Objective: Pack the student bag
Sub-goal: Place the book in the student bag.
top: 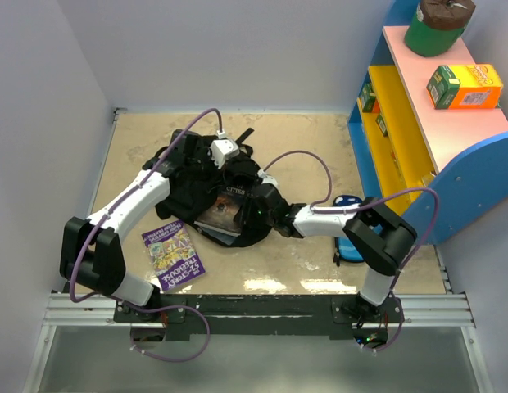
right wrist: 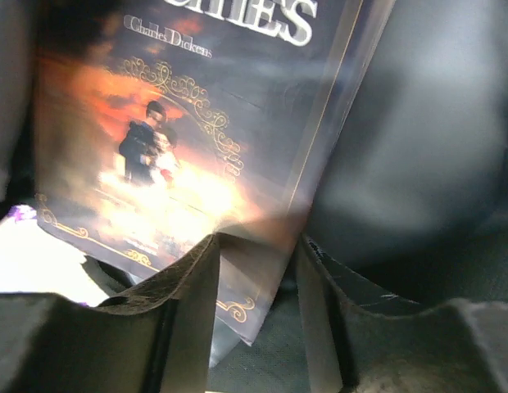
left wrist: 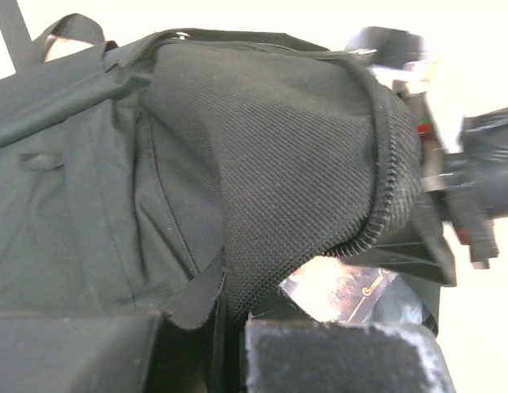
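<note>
- Black woven fabric fills the left wrist view: the student bag (left wrist: 278, 139) lies slumped mid-worktop (top: 303, 147), between the two sets of jaws.
- Its long axis appears to run from far-left to near-right. Its open mouth is at the near-right end, facing the right jaws, and loose straps are at the far end.
- The left jaws are clamped on a fold of the bag's fabric at the upper lip of the mouth, fingers (left wrist: 344, 360) pressed to the cloth. The zip edge arches just ahead of them.
- The right jaws stand apart just inside the mouth, fingers (right wrist: 188, 327) either side of a corner of a dark Dickens paperback (right wrist: 180, 139). I cannot tell whether they touch it.
- That paperback lies partly inside the bag, grey lining (right wrist: 418, 147) beside it.
- A purple book (top: 175, 255) lies on the worktop near-left of the left jaws, apart from the bag.
- A blue pencil case (top: 346, 237) sits well to the right of the right jaws, beside the right arm's elbow.
</note>
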You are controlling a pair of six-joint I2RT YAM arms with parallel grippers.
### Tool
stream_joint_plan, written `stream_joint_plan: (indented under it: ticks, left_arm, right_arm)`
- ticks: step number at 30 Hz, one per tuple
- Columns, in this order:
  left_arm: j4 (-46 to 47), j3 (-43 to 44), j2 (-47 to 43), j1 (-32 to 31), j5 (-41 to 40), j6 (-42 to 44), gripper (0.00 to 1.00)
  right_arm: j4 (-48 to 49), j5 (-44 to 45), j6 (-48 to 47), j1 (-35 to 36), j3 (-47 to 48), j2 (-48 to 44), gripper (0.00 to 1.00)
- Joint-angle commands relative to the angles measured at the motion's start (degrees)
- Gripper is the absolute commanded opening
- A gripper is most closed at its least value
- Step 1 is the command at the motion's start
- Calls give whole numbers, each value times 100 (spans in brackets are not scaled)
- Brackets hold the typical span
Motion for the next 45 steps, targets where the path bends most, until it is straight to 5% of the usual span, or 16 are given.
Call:
stream_joint_plan:
  ticks: [1, 11, 15, 19, 23, 26, 32, 39, 45]
  left_arm:
    - [-89, 275, -149, -12, 399, 276, 0]
    - [-133, 302, -140, -12, 637, 232, 0]
    - [-159, 232, -193, -12, 707, 302, 0]
    - [-168, 152, -202, -12, 734, 364, 0]
    - [-195, 187, -158, -12, 699, 364, 0]
    - [-195, 170, -167, -3, 550, 399, 0]
    - [-186, 179, -88, -12, 443, 355, 0]
    - [-107, 415, 26, -3, 602, 21, 0]
    - [-194, 583, 9, -3, 584, -32, 0]
  right_arm:
    - [543, -484, 127, 32, 490, 403, 39]
    - [781, -159, 224, 41, 1703, 659, 9]
    - [1632, -168, 302, 41, 1440, 554, 7]
    - [2409, -2, 408, 41, 1123, 518, 11]
    - [1513, 1331, -46, 67, 1272, 422, 14]
    - [459, 1756, -434, 111, 1430, 238, 36]
    - [79, 1828, -742, 400, 520, -869, 40]
    - [1018, 1696, -1235, 1315, 103, -968, 2]
    - [1537, 1397, -1411, 1500, 384, -89, 0]
